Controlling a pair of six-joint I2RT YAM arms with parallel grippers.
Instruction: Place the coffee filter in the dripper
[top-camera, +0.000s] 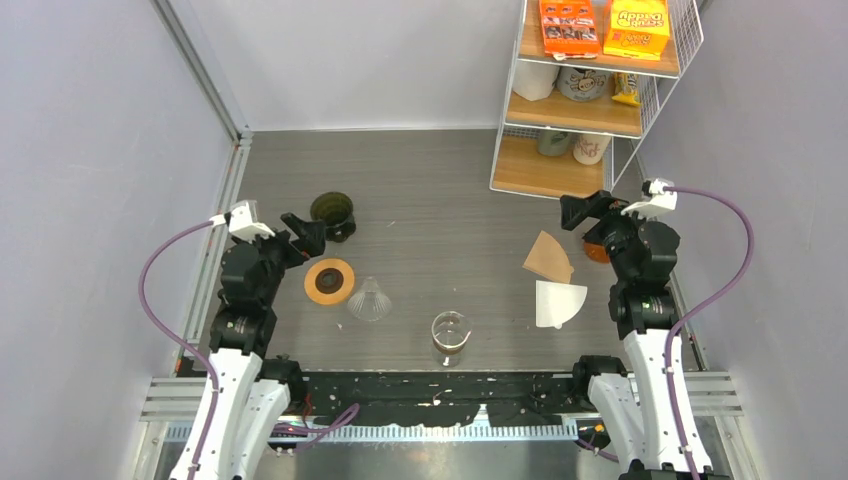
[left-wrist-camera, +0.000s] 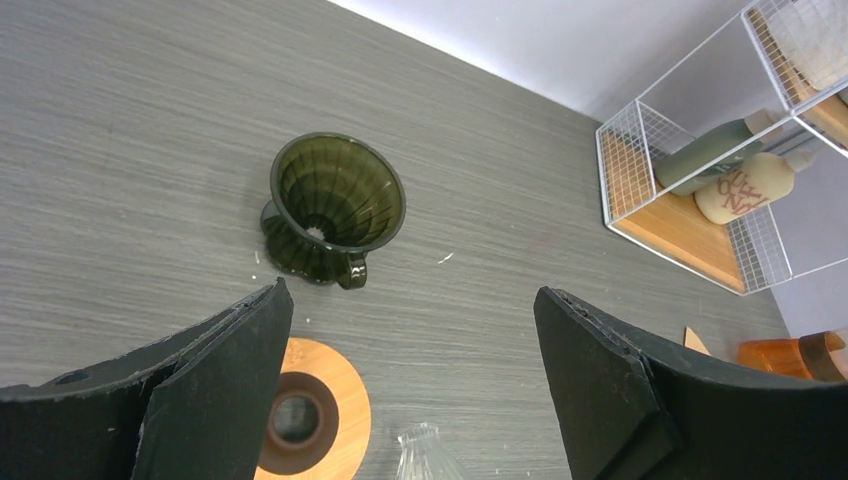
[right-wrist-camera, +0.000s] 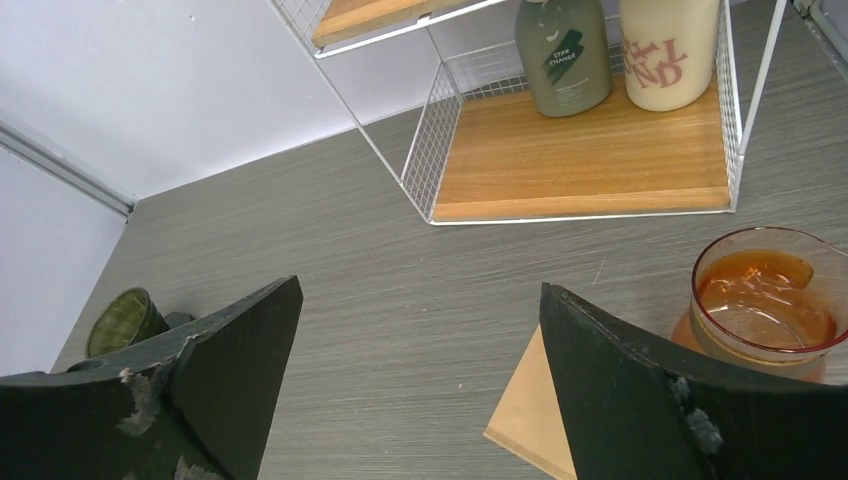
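Grey tabletop (top-camera: 430, 180) bears a green dripper (left-wrist-camera: 335, 205); left end effector (left-wrist-camera: 410, 290) and right end effector (right-wrist-camera: 420, 288) gape; orange cup (right-wrist-camera: 765, 300) cropped.

Top view: high over the table (top-camera: 440, 190) edge farthest from the wire shelf (top-camera: 575, 112), looking down. Wrist views: low, close, angled toward that shelf, which all three share.

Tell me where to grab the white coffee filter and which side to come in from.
Pinch the white filter at its outer edge on the right, coming down from above with the open right gripper, the nearer one. It lies flat on the table, so only a thin edge offers a hold, and its far side sits close to the brown filter, so avoid that.
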